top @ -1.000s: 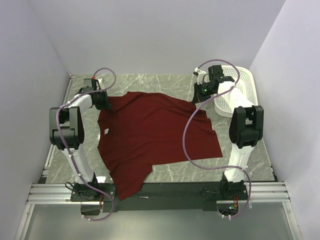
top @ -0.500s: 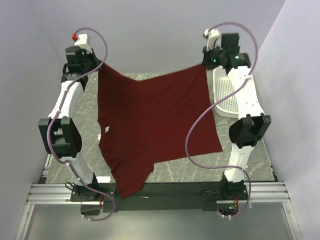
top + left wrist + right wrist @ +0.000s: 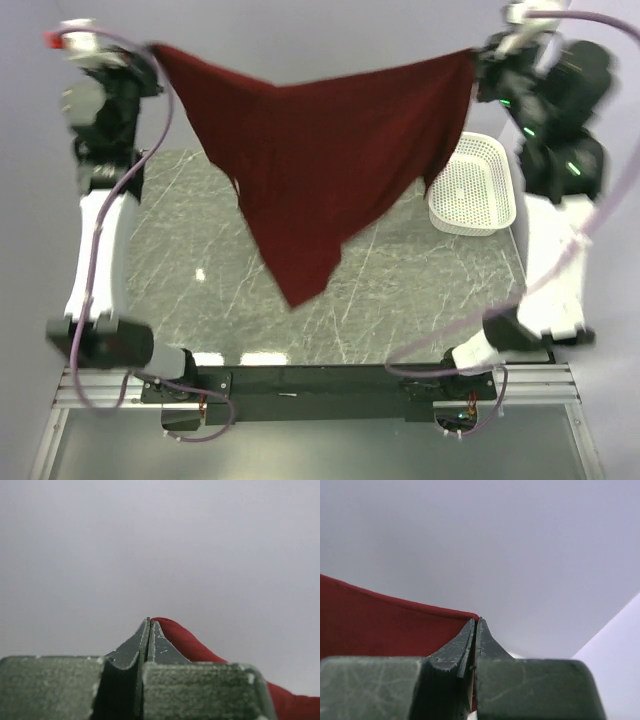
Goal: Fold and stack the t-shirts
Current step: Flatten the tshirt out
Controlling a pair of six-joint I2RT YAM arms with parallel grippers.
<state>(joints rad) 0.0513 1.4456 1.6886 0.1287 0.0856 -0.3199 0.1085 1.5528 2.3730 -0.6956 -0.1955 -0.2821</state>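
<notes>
The maroon t-shirt [image 3: 320, 140] hangs in the air, stretched between both raised arms, its lower part drooping to a point above the table. My left gripper [image 3: 150, 50] is shut on one top corner at the upper left. My right gripper [image 3: 476, 62] is shut on the other corner at the upper right. In the left wrist view the closed gripper [image 3: 149, 622] pinches red cloth [image 3: 190, 642] that trails to the right. In the right wrist view the closed gripper [image 3: 475, 622] pinches the cloth's edge [image 3: 390, 625], which spreads to the left.
A white mesh basket [image 3: 472, 185] stands at the right side of the marble table [image 3: 200, 240], below the right arm. Grey walls enclose the back and sides. The black base rail [image 3: 320, 382] runs along the near edge.
Both arms have risen high, lifting the shirt from flat on the table to hanging fully in the air between the two grippers. The grippers stay shut on its corners.
</notes>
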